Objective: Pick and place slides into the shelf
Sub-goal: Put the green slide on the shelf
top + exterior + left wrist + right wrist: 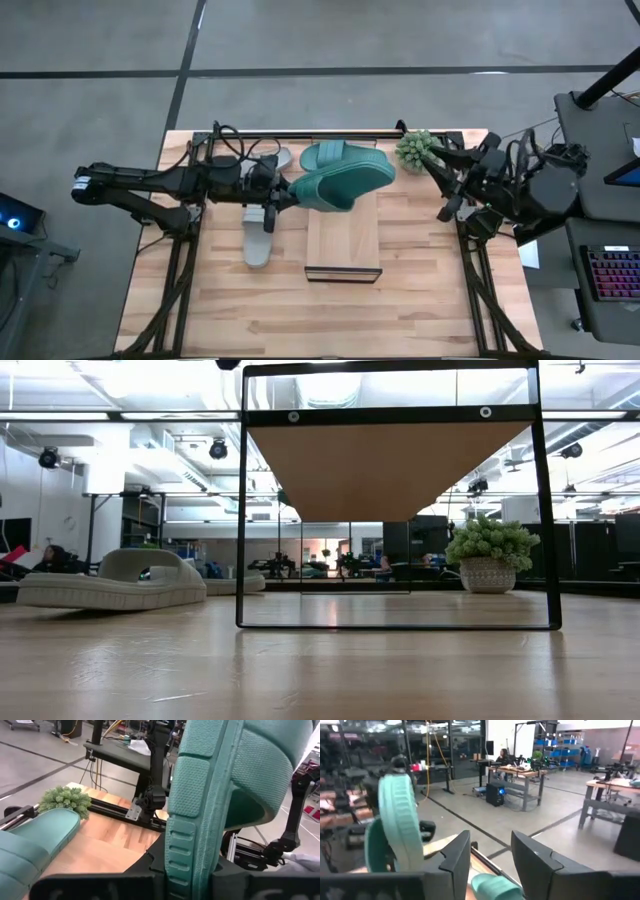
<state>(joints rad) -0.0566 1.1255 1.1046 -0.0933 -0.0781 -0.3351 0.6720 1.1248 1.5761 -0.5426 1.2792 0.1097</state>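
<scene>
The left gripper (pixel 283 193) is closed on the edge of 1 teal slide (pixel 342 184) and holds it up on its side, above the far end of the shelf (pixel 343 238). Just beyond this raised slide, a second teal slide (pixel 335 155) lies on top of the shelf. Directly beside the gripper, on its near side, 1 grey slide (pixel 257 236) lies flat on the table, and another grey slide (pixel 281 159) shows partly behind the arm. A small potted plant (pixel 417 149) stands farther past the raised slide, near the back right corner. The right gripper (pixel 490 851) waits there near the plant, its fingers apart and holding nothing.
</scene>
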